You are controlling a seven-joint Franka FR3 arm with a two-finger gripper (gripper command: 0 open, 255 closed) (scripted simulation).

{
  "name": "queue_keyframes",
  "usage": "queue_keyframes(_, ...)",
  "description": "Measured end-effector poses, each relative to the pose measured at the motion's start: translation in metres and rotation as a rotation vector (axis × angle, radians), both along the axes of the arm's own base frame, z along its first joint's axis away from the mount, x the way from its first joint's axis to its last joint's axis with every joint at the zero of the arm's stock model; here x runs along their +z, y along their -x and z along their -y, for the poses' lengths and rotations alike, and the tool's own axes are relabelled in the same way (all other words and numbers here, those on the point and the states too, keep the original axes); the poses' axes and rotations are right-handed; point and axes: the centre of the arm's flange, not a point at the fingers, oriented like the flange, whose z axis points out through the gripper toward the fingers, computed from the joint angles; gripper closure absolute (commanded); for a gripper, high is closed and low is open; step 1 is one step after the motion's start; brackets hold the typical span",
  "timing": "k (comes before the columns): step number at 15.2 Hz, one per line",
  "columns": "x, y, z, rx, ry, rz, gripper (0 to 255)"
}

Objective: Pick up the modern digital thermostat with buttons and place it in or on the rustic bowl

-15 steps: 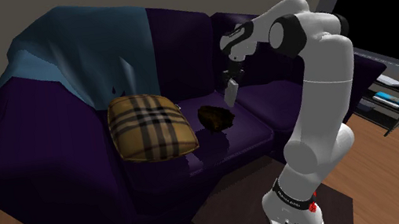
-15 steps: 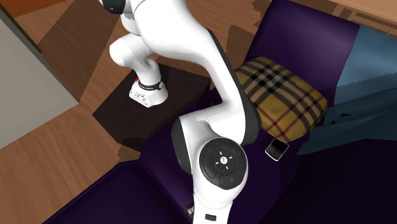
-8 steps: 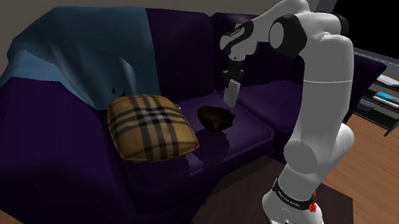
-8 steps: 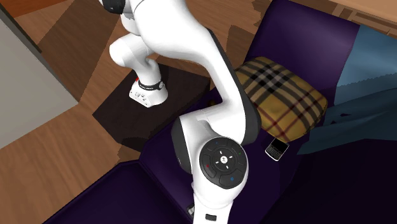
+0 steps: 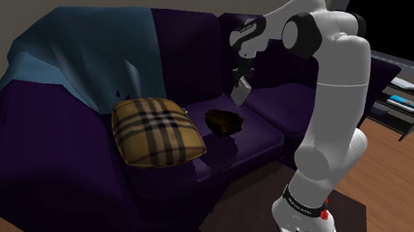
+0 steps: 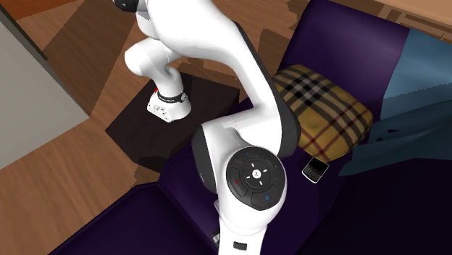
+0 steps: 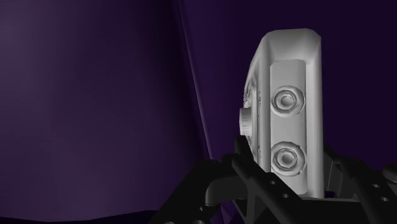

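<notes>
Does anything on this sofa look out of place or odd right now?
Mildly: a brown bowl sits on the sofa seat beside the plaid cushion, and a small black keypad device lies by the cushion's corner. The gripper holds a grey thermostat in the air.

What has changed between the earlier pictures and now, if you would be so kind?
The arm has raised the pincer, shut on the grey thermostat, a little higher above the purple sofa seat, to the shoulder view's right of the brown bowl. Nothing was taken hold of or let go. The bowl, the plaid cushion and the blue blanket stayed where they were.
</notes>
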Motion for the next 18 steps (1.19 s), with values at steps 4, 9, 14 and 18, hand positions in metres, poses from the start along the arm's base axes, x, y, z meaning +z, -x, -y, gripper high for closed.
queue_keyframes(4,0.019,-0.002,0.0,0.0,0.0,0.0,255)
queue_keyframes(9,0.047,-0.002,0.001,0.0,0.0,0.0,255)
queue_keyframes(14,0.072,-0.002,0.0,0.0,0.0,0.0,255)
queue_keyframes(18,0.094,0.0,-0.001,0.0,0.0,0.0,255)
